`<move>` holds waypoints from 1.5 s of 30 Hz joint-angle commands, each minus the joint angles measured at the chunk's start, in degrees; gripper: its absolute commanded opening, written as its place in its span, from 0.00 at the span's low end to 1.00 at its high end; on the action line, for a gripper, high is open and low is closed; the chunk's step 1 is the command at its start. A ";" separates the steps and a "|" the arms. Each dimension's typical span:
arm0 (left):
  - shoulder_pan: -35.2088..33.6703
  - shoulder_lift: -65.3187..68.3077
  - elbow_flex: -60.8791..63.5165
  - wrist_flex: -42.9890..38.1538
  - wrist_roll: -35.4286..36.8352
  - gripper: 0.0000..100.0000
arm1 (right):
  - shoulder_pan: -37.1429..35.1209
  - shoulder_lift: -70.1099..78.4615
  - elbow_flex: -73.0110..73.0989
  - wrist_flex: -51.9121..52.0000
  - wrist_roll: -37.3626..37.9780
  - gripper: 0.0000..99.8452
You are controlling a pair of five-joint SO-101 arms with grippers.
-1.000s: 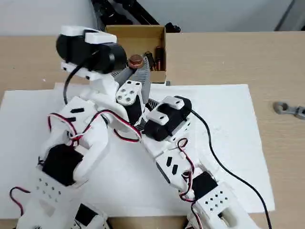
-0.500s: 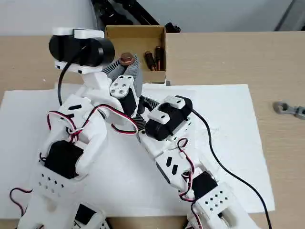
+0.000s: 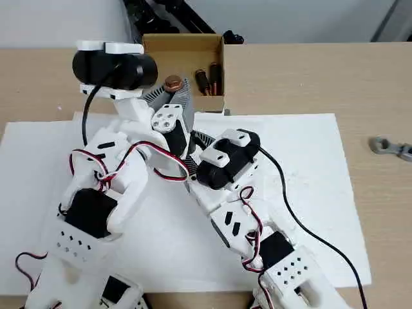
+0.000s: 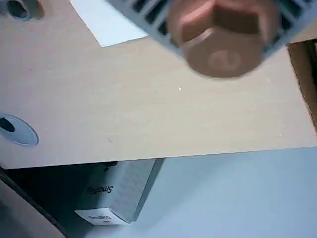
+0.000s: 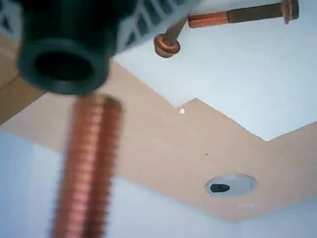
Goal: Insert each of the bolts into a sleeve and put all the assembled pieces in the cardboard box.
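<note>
My left gripper [image 3: 172, 91] is shut on a copper bolt [image 3: 172, 82], head up, just in front of the cardboard box [image 3: 182, 46]. In the left wrist view the bolt's hex head [image 4: 218, 42] sits between grey ribbed fingers [image 4: 148, 17]. My right gripper [image 3: 197, 140], partly under the left arm, is shut on a black sleeve [image 5: 62, 64]. In the right wrist view the bolt's threaded shaft [image 5: 86, 163] appears right beside the sleeve's mouth, but whether they touch is unclear. Two assembled pieces [image 3: 209, 80] lie in the box. Two loose bolts [image 5: 242, 14] lie on the white sheet [image 5: 277, 74].
A white sheet [image 3: 309, 167] covers the table's middle under both arms. A metal wrench [image 3: 389, 147] lies on the bare wood at the far right. Round grey discs [image 4: 17, 131] are set in the tabletop. A black cable [image 3: 302, 222] trails along the right arm.
The left arm swung left with the bolt, then edged slightly back. The right arm has hardly moved.
</note>
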 commanded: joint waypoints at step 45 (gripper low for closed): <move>0.09 -0.88 10.86 -9.23 -3.25 0.00 | -0.31 0.13 -0.97 -1.80 -0.44 0.00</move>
